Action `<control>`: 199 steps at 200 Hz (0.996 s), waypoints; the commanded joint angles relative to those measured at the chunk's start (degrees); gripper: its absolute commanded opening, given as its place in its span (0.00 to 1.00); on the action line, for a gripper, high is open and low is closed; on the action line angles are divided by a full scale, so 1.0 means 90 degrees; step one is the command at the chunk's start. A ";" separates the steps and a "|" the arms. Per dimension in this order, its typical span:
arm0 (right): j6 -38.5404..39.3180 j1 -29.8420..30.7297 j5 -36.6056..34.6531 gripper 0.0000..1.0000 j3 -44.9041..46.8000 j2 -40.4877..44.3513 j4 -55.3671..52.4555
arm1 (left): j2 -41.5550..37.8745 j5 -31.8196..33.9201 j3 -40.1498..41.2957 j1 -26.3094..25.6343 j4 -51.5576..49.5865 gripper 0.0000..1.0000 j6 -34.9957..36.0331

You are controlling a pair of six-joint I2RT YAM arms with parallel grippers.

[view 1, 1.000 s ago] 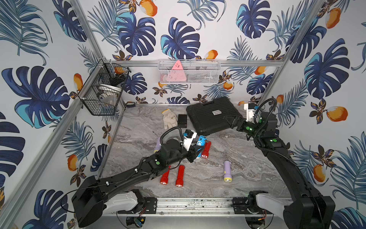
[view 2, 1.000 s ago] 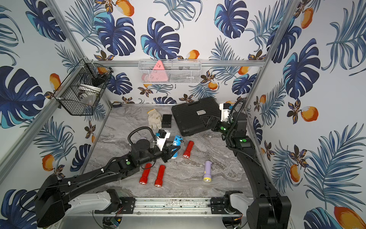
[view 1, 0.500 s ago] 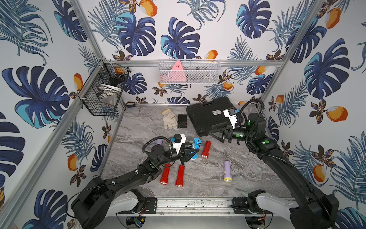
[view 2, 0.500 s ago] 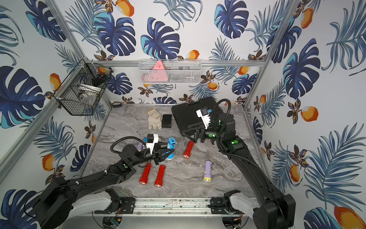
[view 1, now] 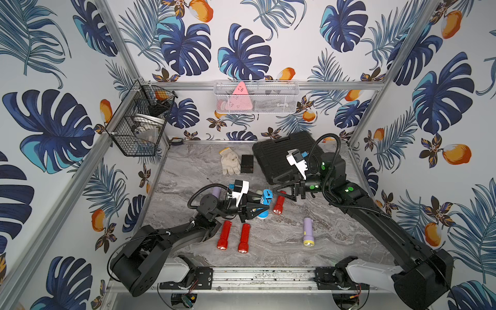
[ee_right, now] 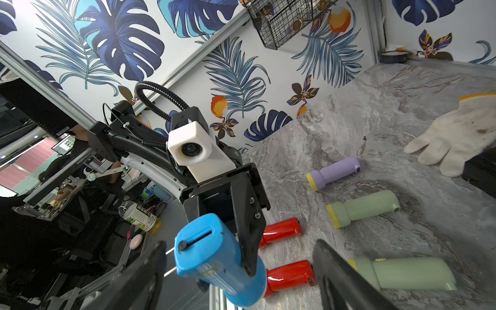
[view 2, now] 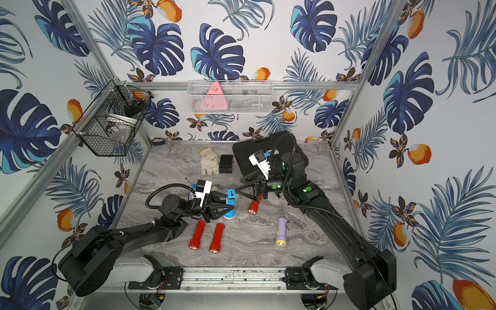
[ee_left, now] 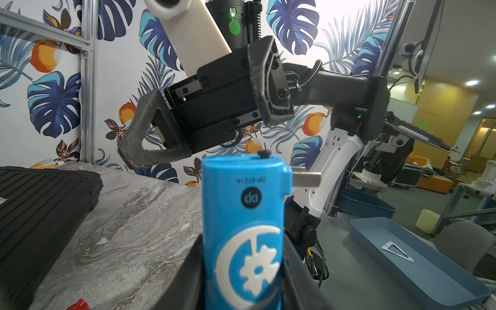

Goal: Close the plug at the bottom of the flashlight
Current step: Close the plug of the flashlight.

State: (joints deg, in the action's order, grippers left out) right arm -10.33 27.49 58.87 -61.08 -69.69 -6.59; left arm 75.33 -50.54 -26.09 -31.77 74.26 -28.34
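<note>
Blue flashlight (ee_left: 241, 228), pinched tail-up over the counter (view 1: 268, 249) by my left fingers (ee_right: 248, 214), so its folding plug (ee_left: 306, 178) juts sideways toward my right fingers (ee_right: 338, 279), which are spread wide, placed, I judge, to fold it shut.

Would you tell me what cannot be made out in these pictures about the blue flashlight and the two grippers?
Lens end of the blue flashlight: cut off by the lower edge in the left wrist view.
The plug: too small in both top views.
Contact between the right gripper and the flashlight: too small in the top views, unclear in the wrist views.
Contents of the wire basket: blurred by its mesh in both top views.
</note>
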 commanded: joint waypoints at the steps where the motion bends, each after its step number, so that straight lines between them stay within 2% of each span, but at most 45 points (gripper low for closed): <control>1: 0.0328 0.0166 -0.0014 0.84 -0.0126 -0.0083 -0.0310 | -0.0151 -0.0285 -0.0068 0.0022 -0.0079 0.00 0.0329; 55: 0.0493 0.0382 -0.0125 0.76 -0.0252 -0.0162 -0.0590 | -0.0597 -0.0275 -0.0041 0.0021 -0.1170 0.00 0.1050; 163: 0.0444 0.0559 -0.0146 0.58 0.0001 0.0051 -0.0616 | -0.0455 -0.0287 -0.0002 0.0024 -0.0600 0.00 0.0755; 199: 0.0500 0.0589 -0.0184 0.53 0.0044 0.0018 -0.0640 | -0.0336 -0.0436 -0.0049 0.0019 -0.0130 0.00 0.0362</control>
State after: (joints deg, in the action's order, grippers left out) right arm -6.94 32.56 57.71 -61.01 -69.36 -12.12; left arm 71.79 -53.28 -25.91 -31.68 65.10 -21.93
